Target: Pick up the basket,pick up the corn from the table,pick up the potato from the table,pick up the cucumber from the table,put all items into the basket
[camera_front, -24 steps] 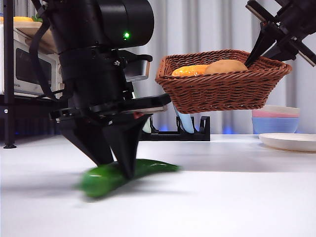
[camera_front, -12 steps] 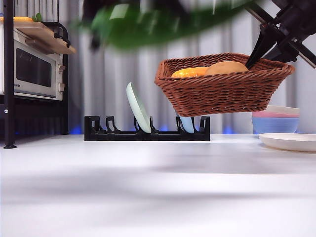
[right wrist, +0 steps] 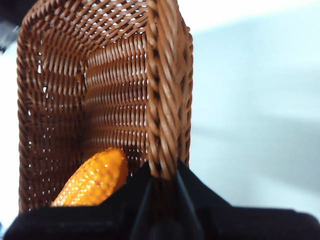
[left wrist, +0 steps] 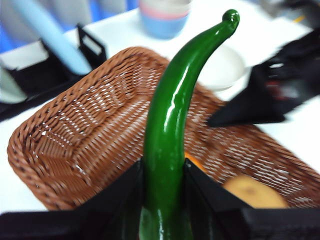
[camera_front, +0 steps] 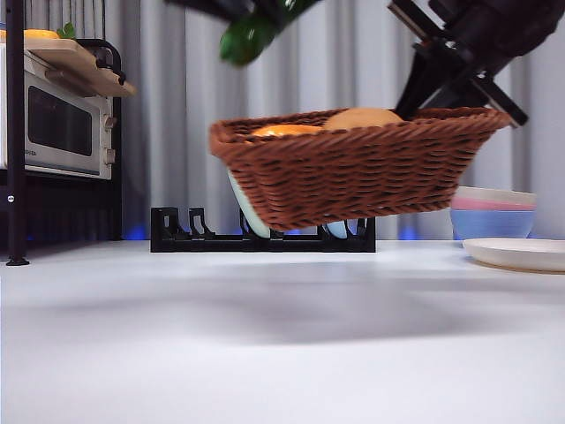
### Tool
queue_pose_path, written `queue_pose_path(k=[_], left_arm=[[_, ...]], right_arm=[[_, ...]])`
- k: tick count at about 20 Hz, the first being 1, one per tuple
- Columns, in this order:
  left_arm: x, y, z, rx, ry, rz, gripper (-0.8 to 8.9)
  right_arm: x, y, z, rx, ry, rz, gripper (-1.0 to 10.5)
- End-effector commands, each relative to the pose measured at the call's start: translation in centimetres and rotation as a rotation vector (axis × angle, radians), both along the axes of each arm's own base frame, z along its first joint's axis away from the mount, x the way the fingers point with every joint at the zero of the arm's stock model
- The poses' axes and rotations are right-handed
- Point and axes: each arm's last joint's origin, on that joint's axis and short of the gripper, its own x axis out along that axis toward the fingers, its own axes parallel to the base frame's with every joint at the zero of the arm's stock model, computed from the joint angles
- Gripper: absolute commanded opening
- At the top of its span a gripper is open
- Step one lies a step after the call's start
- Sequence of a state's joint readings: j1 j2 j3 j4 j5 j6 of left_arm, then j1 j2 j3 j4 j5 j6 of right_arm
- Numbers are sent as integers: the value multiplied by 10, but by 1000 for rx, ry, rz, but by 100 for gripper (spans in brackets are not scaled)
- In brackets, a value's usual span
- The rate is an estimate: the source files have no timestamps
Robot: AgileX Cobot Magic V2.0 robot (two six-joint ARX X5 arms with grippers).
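Basket (camera_front: 353, 172) shifted left, cucumber (left wrist: 167, 135) above

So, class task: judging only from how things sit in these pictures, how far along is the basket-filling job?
Done: the basket is off the table, held at its rim by the right pincer, with the corn and potato inside. In hand: the left pincer grips the cucumber above the basket. Left: releasing the cucumber into it.
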State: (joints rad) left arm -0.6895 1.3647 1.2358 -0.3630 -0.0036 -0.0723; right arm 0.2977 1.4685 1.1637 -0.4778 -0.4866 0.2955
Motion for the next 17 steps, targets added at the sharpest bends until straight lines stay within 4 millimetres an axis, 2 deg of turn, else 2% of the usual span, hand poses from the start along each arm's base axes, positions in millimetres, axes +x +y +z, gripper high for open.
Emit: queue_pose_path(k=[1,3,4,6,7,11,15,17], left_arm=[[12,1,-16,38,57,32,-3],[16,3,-24,65,95,43,11],[17,3,-26,72,110,43,72],[16,4,-29,90,137,46,393],[15,4,-30,96,143,47,454],[12,7,-28,68,183,78,453],[-5,19,0,-6,116,81,453],[-18,29,19,-55,62,80,444]], right_arm=[[-3,11,4,15,-21,40,-16],[-5,17,4,16,-22,62,-16],[-6,20,4,16,-24,70,-16],[-8,23,4,18,-24,79,-16],[-8,23,4,21,-21,78,-16],[-7,24,5,26,-26,66,-16],[2,23,4,17,-38,-85,-16],[9,23,-6,6,2,-143,-16]])
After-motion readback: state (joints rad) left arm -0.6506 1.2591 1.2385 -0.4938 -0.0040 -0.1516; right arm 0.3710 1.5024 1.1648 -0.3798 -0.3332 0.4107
